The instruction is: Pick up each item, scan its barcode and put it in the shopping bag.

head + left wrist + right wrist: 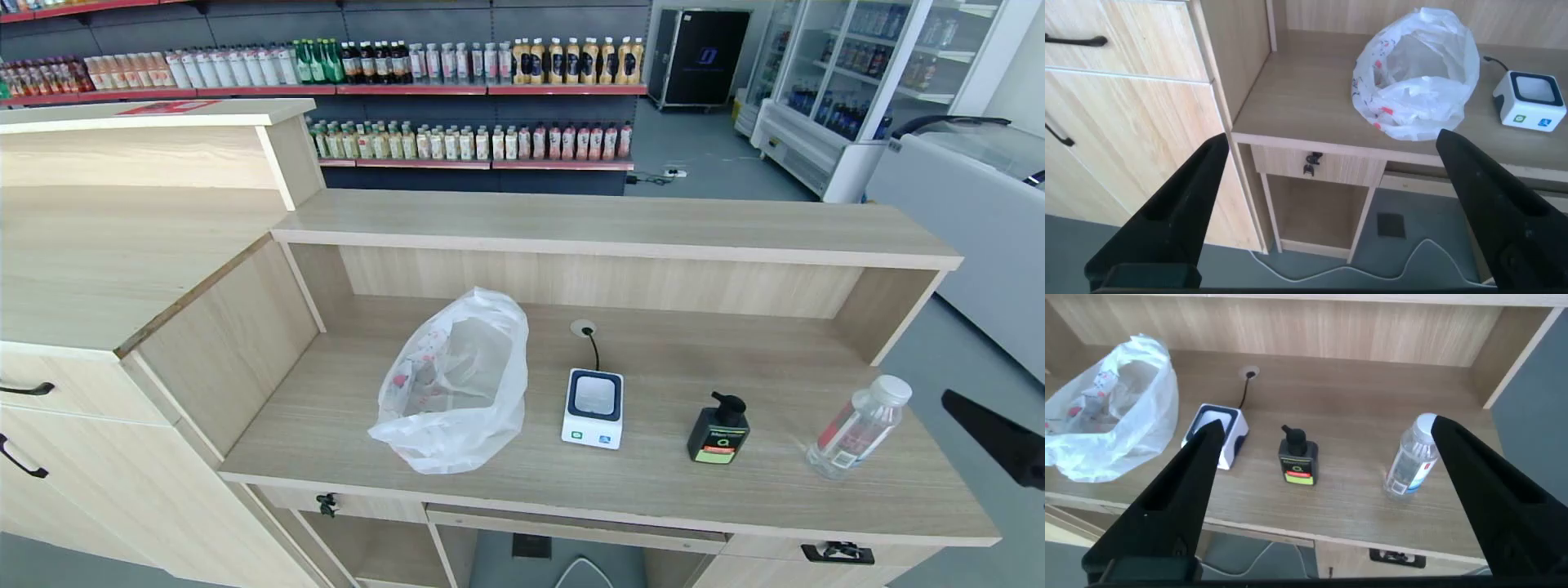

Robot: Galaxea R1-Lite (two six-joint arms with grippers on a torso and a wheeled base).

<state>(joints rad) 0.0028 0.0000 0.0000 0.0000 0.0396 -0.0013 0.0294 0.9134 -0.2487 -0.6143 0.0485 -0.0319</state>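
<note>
While both pincers hang released and empty short of the counter (571,482), the right gripper (1324,429) is the nearer one to the goods. In head view the water bottle (859,426) lies near, at its 9 o'clock, standing upright, cap leaning toward 1 o'clock. Clear plastic, white cap, red label. Black pump bottle (718,429) next at 9 o'clock, then scanner (593,407), then open shopping bag (453,380). Left gripper (1331,137) faces the bag end, well apart from both bottles. Right arm likely picks first.
</note>
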